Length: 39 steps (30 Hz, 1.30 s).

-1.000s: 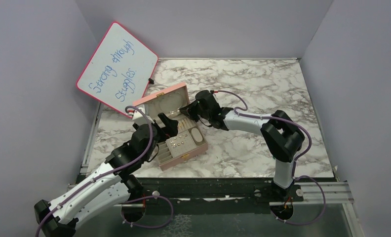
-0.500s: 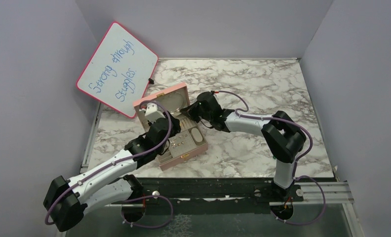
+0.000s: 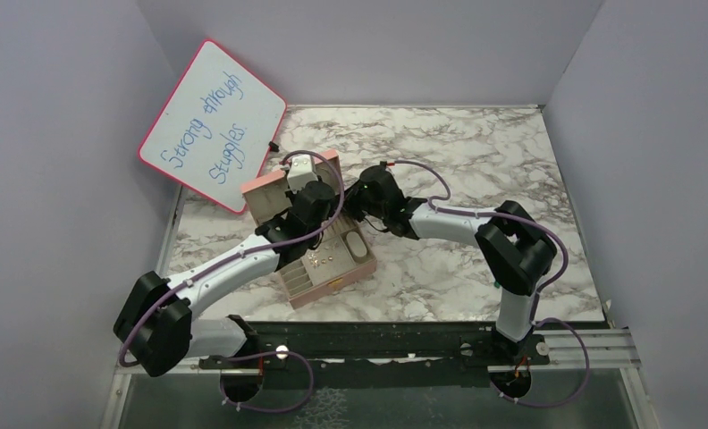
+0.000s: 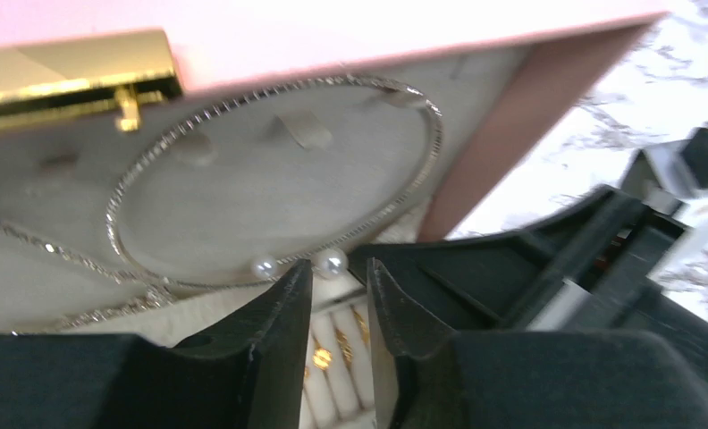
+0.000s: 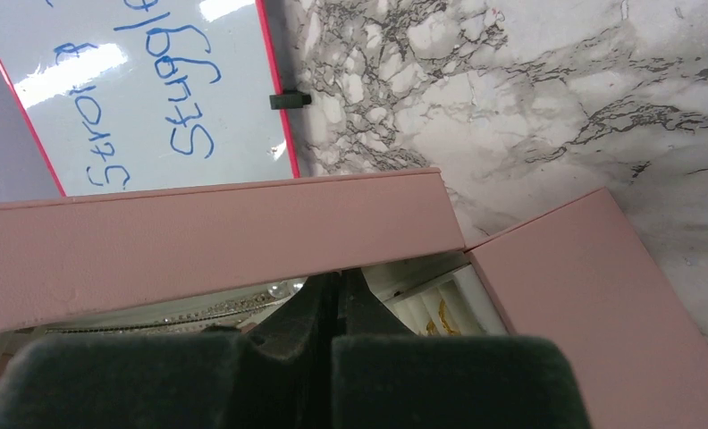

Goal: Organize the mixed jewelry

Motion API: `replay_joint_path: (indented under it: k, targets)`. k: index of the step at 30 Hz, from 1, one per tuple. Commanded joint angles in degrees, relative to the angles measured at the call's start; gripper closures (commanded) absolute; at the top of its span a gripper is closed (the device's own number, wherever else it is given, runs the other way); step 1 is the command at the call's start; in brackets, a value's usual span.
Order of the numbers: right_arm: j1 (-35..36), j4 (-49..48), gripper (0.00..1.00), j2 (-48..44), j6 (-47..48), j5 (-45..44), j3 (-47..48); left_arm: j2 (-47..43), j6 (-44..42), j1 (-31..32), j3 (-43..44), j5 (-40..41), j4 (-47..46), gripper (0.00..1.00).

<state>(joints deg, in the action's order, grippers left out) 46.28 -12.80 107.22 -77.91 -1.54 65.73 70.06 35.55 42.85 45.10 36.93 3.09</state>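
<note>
The pink box (image 3: 334,284) lies open with its lid (image 3: 268,191) raised. Tiny gold jewelry (image 3: 324,259) sits in its cream tray. My left gripper (image 3: 320,217) hangs over the back of the tray, by the lid. In the left wrist view its jaws (image 4: 339,266) stand a narrow gap apart with nothing between them. Through the gap I see gold rings (image 4: 322,357) in the ring rolls. A silver chain with two pearls (image 4: 331,263) hangs inside the lid. My right gripper (image 5: 334,281) is shut, its tips under the lid's edge (image 5: 207,241), close beside the left one (image 3: 346,211).
A whiteboard (image 3: 213,123) with blue writing leans at the back left, just behind the box. A gold clasp (image 4: 73,76) is on the lid's rim. Marble tabletop (image 3: 476,152) spreads to the right and behind. Both arms crowd the box's back right corner.
My left arm has reached forward from the box's near left side to over its back, and its jaws have narrowed. The right gripper has closed and barely moved.
</note>
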Motion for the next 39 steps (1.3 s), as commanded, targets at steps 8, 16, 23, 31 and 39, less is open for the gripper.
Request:
replay_joint_path:
  k: [8,16,23,31,39]
  targets:
    - [-0.15,0.03,0.99,-2.59,4.60,5.91,-2.88,3.42,-4.17,-8.43,1.06,-6.87,-2.85,0.76]
    - [-0.17,-4.93,0.99,-1.70,11.53,12.11,-3.42,6.23,-4.49,-10.68,2.62,-6.29,-3.18,0.78]
    - [-0.23,-8.05,0.99,-1.78,18.30,15.79,-4.57,8.31,-4.10,-10.77,2.45,-6.66,-3.48,0.80]
    - [-0.29,-21.79,0.99,-5.16,26.45,19.88,-9.99,8.96,-3.78,-10.77,2.19,-7.31,-3.73,0.82]
    - [-0.30,-29.61,0.99,-6.73,29.55,20.96,-12.41,9.30,-3.39,-10.77,2.42,-8.16,-3.54,0.83]
